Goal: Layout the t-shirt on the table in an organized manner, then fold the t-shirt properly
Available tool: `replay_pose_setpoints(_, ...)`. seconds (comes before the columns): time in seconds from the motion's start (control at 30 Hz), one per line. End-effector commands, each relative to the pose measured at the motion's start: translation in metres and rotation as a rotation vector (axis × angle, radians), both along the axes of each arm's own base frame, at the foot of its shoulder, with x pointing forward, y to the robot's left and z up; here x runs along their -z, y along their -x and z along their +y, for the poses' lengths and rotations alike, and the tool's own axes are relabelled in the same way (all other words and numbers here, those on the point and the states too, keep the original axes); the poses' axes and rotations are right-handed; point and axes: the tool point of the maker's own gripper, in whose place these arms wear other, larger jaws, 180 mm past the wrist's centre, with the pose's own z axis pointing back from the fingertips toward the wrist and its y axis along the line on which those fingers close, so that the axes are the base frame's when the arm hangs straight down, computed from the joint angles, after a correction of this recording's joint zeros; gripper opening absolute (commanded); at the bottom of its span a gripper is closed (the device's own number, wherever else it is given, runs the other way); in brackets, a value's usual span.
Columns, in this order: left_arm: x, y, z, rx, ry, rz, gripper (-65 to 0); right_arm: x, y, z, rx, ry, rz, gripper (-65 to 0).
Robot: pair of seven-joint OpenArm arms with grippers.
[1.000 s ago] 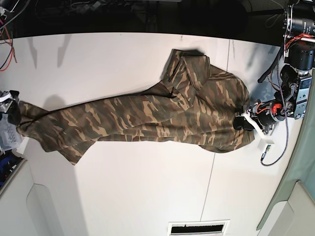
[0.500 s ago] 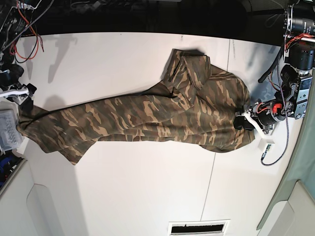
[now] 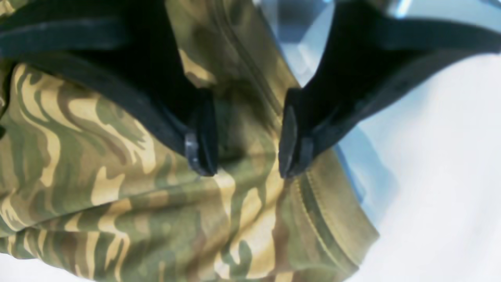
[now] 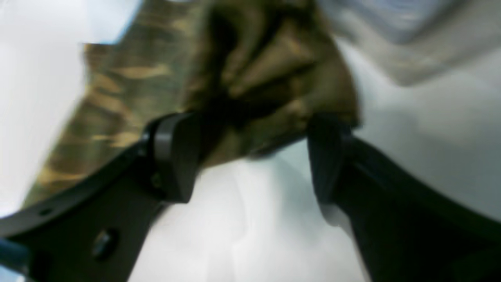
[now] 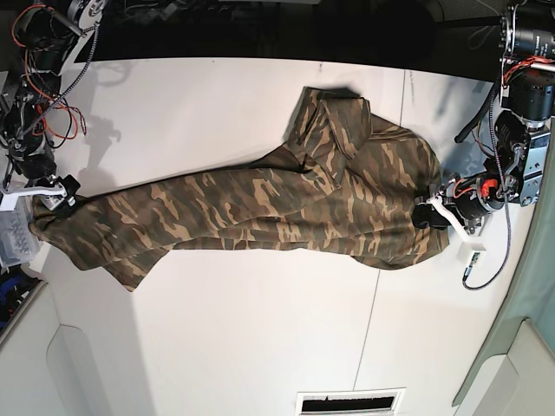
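The right gripper [image 5: 54,198], jaws wide and empty, has come down toward the t-shirt [image 5: 260,212], while the left gripper [image 3: 242,145], part-open, straddles its hem, so spreading continues.

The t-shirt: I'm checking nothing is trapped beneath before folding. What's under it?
The t-shirt lies stretched across the white table, which shows bare around it except for a clear plastic bin by its left end. Whatever sits directly beneath the fabric is covered, and no bulge suggests an object there.
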Motion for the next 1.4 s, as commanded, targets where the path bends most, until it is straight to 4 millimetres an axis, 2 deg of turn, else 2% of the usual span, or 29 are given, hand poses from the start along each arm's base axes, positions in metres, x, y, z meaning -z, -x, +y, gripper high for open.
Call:
replay_pose_setpoints(0.0,0.015,0.023,0.013,0.019,-0.072,0.112,-34.9,-0.022,-0.016,-0.007,0.0,0.013,-0.079,-22.4)
replay_pose_setpoints(0.1,0.016,0.024,0.013,0.021,-0.076,0.114,-34.9,-0.03,-0.024,-0.002,-0.015,-0.007,-0.118,-22.4)
replay_pose_setpoints(0.4,0.017,0.025,0.013,0.02,-0.074,0.117,-34.9,-0.036,-0.035,0.005,-0.016,-0.014,-0.14,-23.5)
replay_pose_setpoints(0.47,0.017,0.025,0.013,0.021,-0.074,0.117,-34.9,-0.036,-0.036,0.004,-0.019,0.001,-0.137,-31.1)
replay_pose_setpoints(0.6,0.017,0.026,0.013,0.021,-0.075,0.119,-34.9,-0.037,-0.039,0.004,-0.023,0.02,-0.133,-52.3)
replay_pose_setpoints(0.7,0.017,0.026,0.013,0.021,-0.075,0.118,-34.9,-0.037,-0.044,0.014,-0.078,0.045,-0.128,-65.0)
replay_pose_setpoints(0.8,0.017,0.026,0.013,0.021,-0.075,0.118,-34.9,-0.04,-0.047,0.028,-0.153,0.05,-0.142,-65.0)
replay_pose_setpoints(0.93,0.019,0.029,0.016,0.03,-0.095,0.134,-34.9,-0.047,-0.04,0.024,-0.162,0.039,-0.127,-65.0)
replay_pose_setpoints(1.0,0.021,0.032,0.02,0.036,-0.12,0.144,-34.9,-0.063,-0.032,0.018,-0.141,0.004,-0.166,-65.0)
replay_pose_setpoints(1.1,0.023,0.038,0.027,0.027,-0.134,0.154,-34.9,-0.097,-0.008,0.012,-0.136,-0.002,-0.263,-65.0)
replay_pose_setpoints(1.27,0.021,0.035,0.026,0.025,-0.127,0.144,-34.9,-0.155,0.033,0.011,-0.158,0.099,-0.364,-65.0)
replay_pose_setpoints(1.37,0.02,0.03,0.022,0.023,-0.116,0.135,-34.9,-0.19,0.047,0.014,-0.187,0.198,-0.417,-65.0)
